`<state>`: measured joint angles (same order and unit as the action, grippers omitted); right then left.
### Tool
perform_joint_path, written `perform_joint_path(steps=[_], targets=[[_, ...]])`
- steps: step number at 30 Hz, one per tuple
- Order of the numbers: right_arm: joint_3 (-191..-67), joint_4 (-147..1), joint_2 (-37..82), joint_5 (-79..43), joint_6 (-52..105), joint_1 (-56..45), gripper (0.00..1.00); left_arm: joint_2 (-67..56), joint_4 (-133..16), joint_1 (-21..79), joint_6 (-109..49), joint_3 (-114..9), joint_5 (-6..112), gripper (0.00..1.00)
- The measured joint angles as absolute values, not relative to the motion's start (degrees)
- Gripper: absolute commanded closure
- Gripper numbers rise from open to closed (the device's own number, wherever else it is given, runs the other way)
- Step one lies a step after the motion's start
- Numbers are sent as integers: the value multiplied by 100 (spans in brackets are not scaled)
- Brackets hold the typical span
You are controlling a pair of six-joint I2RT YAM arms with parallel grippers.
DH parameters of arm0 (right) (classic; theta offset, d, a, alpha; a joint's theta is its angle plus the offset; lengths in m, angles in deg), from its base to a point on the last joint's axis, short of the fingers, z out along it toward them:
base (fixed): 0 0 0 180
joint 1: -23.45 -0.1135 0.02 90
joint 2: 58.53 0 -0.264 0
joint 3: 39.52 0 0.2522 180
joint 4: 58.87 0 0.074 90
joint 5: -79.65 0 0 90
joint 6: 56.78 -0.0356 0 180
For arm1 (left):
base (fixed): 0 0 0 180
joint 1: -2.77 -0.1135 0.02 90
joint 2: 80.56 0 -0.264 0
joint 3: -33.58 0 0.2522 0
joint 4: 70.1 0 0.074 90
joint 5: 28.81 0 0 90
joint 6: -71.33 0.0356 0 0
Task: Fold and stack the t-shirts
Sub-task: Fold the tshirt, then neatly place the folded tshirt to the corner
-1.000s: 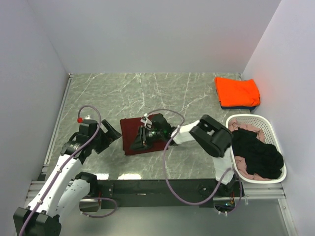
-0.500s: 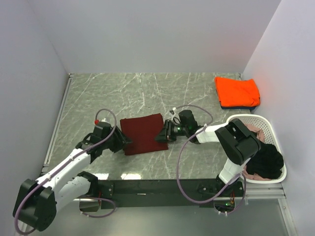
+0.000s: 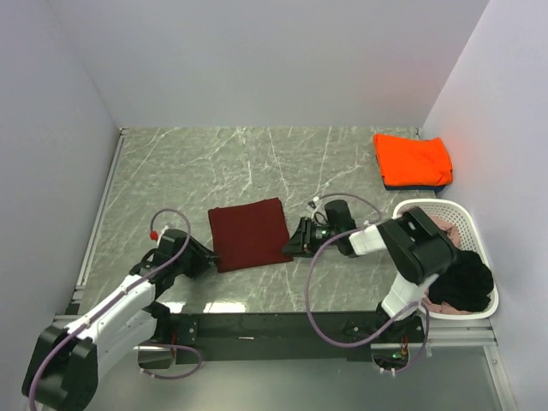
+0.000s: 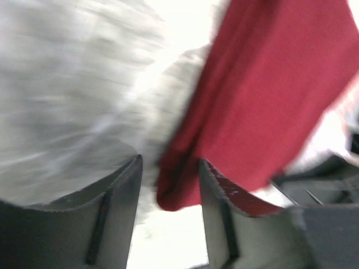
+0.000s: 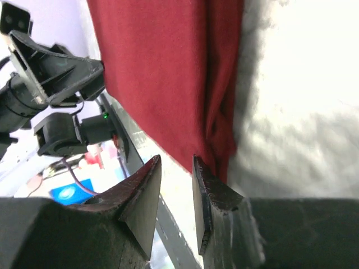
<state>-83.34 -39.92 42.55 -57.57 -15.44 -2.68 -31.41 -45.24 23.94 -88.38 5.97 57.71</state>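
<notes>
Meanwhile, left end effector [image 3: 209, 259] and right end effector [image 3: 291, 248] flanked the maroon t-shirt [image 3: 250, 233], part-open (nothing pinched); even corner grips seemed wise.

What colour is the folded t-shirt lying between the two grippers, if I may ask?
The t-shirt is dark maroon, clearest in the top external view.

No writing, label or number can be read anywhere. The maroon t-shirt [image 3: 249, 233] shows only plain cloth
</notes>
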Motion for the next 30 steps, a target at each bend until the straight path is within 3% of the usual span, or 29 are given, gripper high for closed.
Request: perform_joint_path(steps=[6, 12, 22, 30], targets=[[-8730, -6350, 2644, -4654, -581, -60, 57, -3626, -3176, 2324, -8484, -104, 6472, 37], [-9443, -8422, 1372, -3087, 25, -38, 48, -3412, -3023, 2956, -7870, -1234, 6894, 37], [-9464, -10566, 93, -1653, 115, 67, 27, -586, -3023, 5662, -6810, -3392, 7827, 35], [-9231, -11032, -620, -1340, 91, 611, 12, 1788, -2631, 6929, -5905, -5258, 8627, 39]])
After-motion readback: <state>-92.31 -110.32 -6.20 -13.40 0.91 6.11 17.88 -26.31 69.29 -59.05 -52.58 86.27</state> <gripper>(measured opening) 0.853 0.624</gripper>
